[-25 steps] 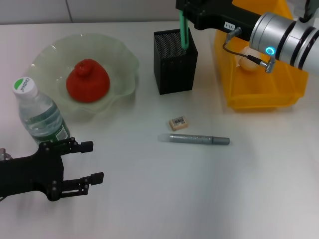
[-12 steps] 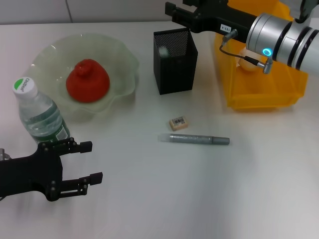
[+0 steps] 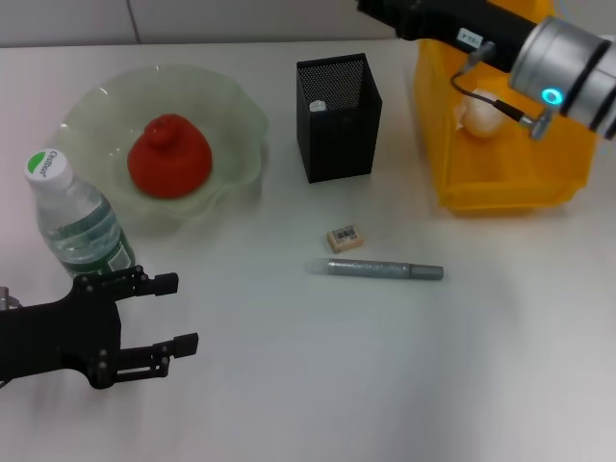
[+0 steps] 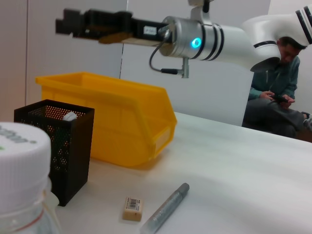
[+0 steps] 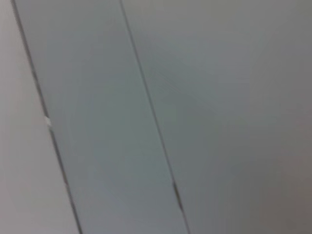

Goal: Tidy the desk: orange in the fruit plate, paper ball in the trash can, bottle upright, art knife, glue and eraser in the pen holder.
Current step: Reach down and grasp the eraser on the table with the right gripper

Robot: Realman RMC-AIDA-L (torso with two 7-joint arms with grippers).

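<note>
A red-orange fruit (image 3: 169,156) lies in the pale green fruit plate (image 3: 236,115) at the back left. Just in front of the plate the bottle (image 3: 75,219) stands upright with its white cap on. The black mesh pen holder (image 3: 337,130) has a pale-tipped item (image 3: 319,102) inside. An eraser (image 3: 345,238) and a silver pen-shaped tool (image 3: 375,269) lie on the table in front of it. A paper ball (image 3: 478,114) rests in the yellow bin (image 3: 500,178). My left gripper (image 3: 188,311) hangs open beside the bottle. My right gripper (image 4: 68,27) hovers high above the bin.
The right arm (image 3: 481,34) reaches across the far right of the table over the yellow bin. A person (image 4: 275,105) sits beyond the table in the left wrist view. The right wrist view shows only a grey wall.
My right gripper let go of a green stick-shaped item into the pen holder, then rose and pulled back to the right. The left arm has stayed still.
</note>
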